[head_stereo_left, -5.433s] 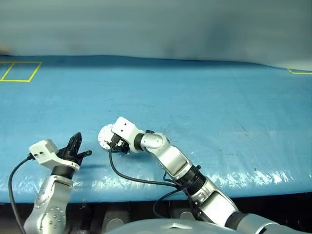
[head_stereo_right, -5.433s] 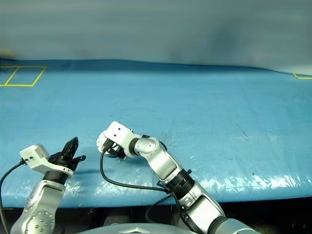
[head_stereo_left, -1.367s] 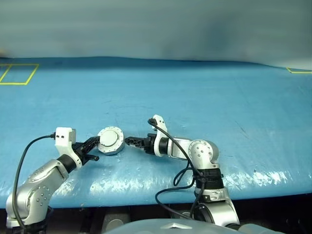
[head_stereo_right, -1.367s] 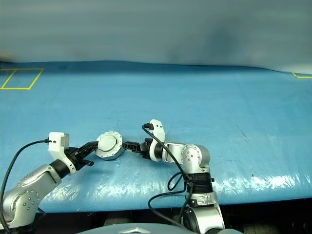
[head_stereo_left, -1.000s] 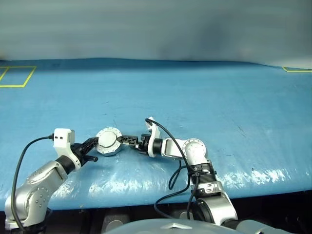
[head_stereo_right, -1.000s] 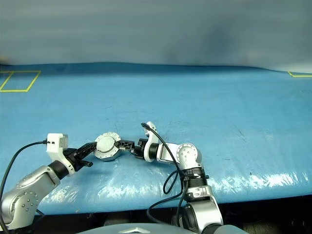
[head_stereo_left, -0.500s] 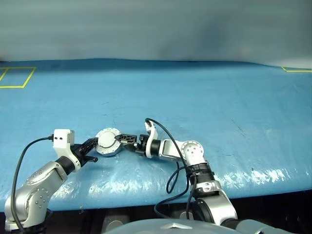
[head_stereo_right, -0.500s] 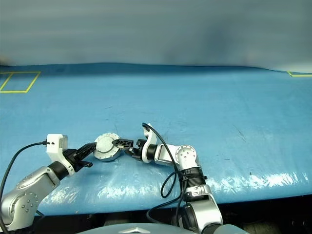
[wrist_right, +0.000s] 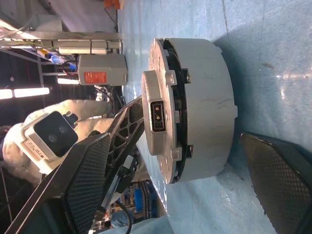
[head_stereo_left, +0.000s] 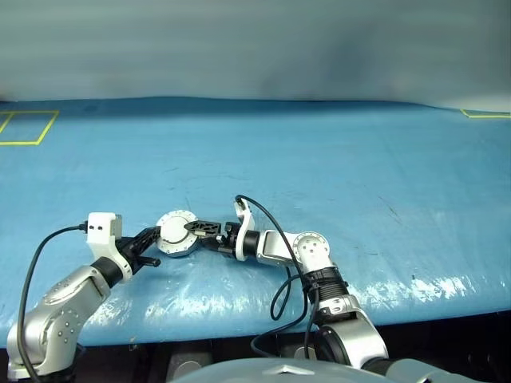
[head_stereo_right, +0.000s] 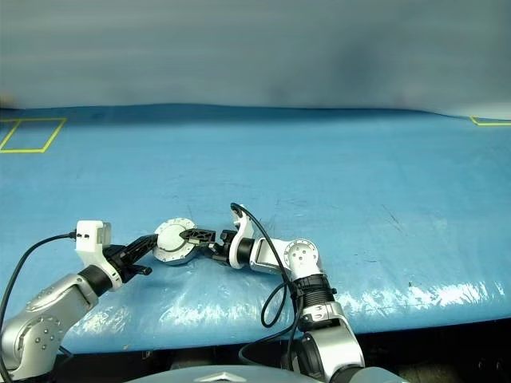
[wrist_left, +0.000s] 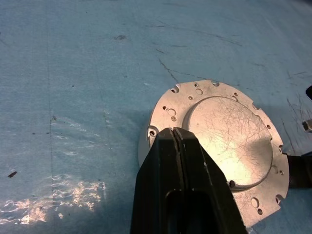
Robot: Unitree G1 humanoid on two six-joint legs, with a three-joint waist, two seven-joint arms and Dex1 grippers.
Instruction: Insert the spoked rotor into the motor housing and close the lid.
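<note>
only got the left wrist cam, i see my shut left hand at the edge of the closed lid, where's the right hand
observer: The right hand reaches in from the opposite side of the motor housing, pointing toward the left hand.
operator: open or shut
observer: Open; its fingers stand apart with the housing between them.
operator: lid flush all round
observer: From the side, a dark seam shows between the lid and the housing; I cannot tell whether it is fully seated.
</note>
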